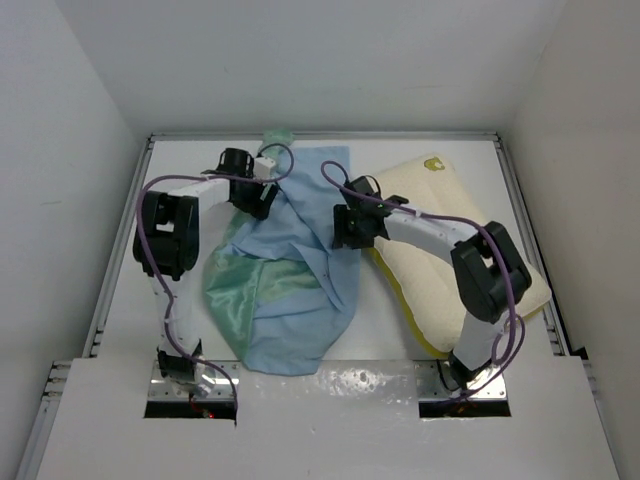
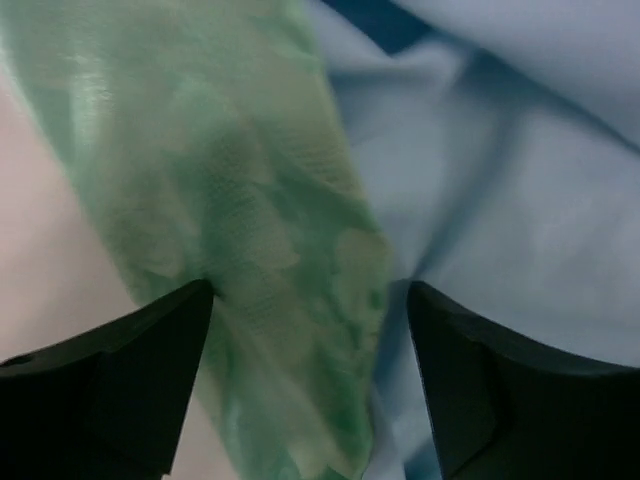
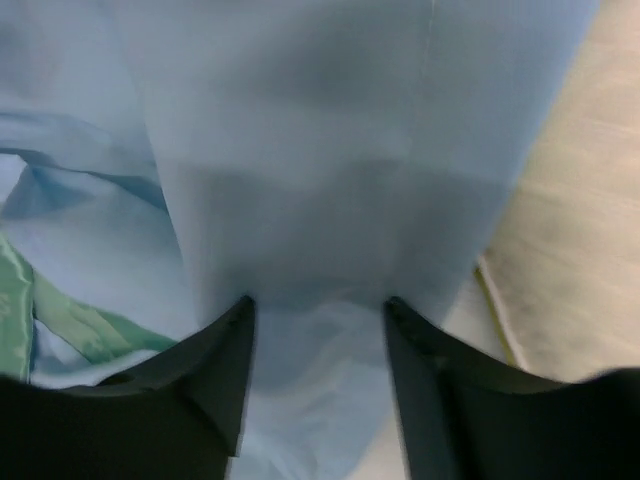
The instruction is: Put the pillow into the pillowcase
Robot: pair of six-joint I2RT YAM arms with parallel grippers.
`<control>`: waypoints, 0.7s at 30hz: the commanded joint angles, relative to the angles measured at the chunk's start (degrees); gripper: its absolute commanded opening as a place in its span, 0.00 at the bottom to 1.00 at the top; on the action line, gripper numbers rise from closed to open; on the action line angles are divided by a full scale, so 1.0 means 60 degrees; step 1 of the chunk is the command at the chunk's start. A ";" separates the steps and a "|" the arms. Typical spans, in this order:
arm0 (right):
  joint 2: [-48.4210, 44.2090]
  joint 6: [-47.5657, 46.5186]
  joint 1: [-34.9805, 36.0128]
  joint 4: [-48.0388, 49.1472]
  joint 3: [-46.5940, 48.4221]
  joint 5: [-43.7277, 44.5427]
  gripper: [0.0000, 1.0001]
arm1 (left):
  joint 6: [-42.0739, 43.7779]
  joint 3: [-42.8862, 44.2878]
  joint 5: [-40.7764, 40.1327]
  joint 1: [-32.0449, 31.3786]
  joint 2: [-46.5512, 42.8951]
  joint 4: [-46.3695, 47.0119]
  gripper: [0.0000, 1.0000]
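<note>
The pillowcase (image 1: 290, 300) lies crumpled in the middle of the table, light blue with a mint green patch at its left. The cream pillow (image 1: 425, 285) with a yellow edge band lies to its right, partly under my right arm. My left gripper (image 1: 262, 195) is at the case's far left part; in the left wrist view it (image 2: 310, 290) is open, and its jaws straddle a strip of green cloth (image 2: 270, 200). My right gripper (image 1: 345, 228) is at the case's right edge; in the right wrist view it (image 3: 318, 305) is open over blue cloth (image 3: 300, 150), with the pillow (image 3: 570, 230) beside it.
The white table (image 1: 385, 335) has raised rails at its left and right sides and plain walls all around. A small green bunch of cloth (image 1: 275, 137) sits at the far edge.
</note>
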 commanded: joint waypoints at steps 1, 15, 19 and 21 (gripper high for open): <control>0.0643 0.0621 0.0058 0.0770 0.0149 -0.0866 0.50 | -0.0533 0.0336 -0.1922 0.0162 -0.0099 0.0666 0.74; 0.5971 0.0400 -0.0235 0.1135 1.0399 -0.1104 0.00 | 0.0753 -0.3838 0.0272 0.4585 -0.5400 -0.2156 0.00; 0.5817 0.0463 -0.0250 0.2148 1.0013 -0.1369 0.11 | 0.2275 -0.4748 0.1076 0.4923 -0.5797 -0.4236 0.32; 0.4986 -0.0108 -0.0250 0.1959 0.9411 -0.1442 0.53 | 0.2484 -0.4444 0.1182 0.4938 -0.5943 -0.4942 0.58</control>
